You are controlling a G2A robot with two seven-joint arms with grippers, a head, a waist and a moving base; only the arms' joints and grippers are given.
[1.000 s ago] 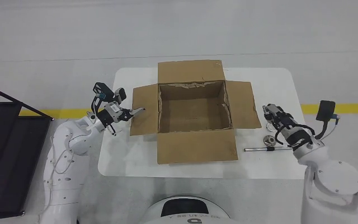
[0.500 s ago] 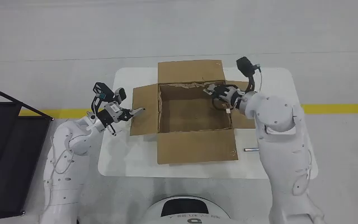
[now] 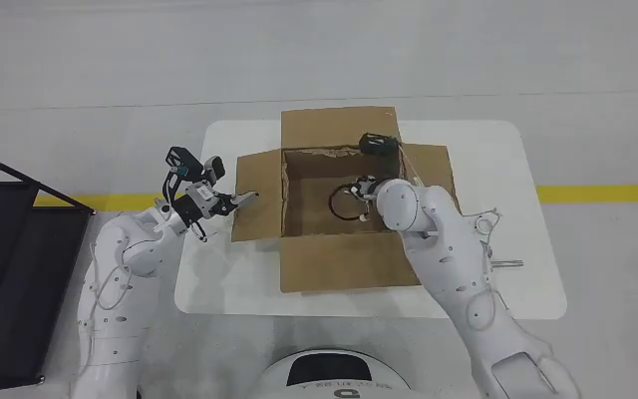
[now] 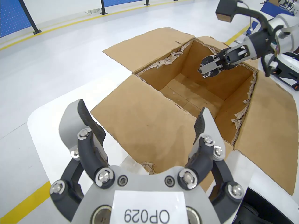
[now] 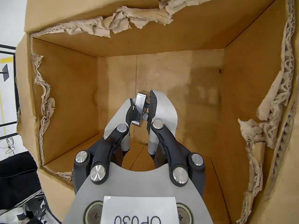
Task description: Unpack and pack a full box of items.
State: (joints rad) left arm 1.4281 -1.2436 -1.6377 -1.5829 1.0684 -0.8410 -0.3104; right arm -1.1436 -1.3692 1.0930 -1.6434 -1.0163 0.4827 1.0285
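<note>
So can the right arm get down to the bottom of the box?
Probably yes. The right gripper hangs inside the open box, shut on a small metal piece. The flaps are folded out, and the bare floor below it has nothing in the way.

The box is matt brown corrugated cardboard, its torn rims ragged and papery. The small part held in the right gripper is bright polished metal. That gripper and the left gripper have smooth satin metal fingers faced with rough black pads. The table is smooth white
</note>
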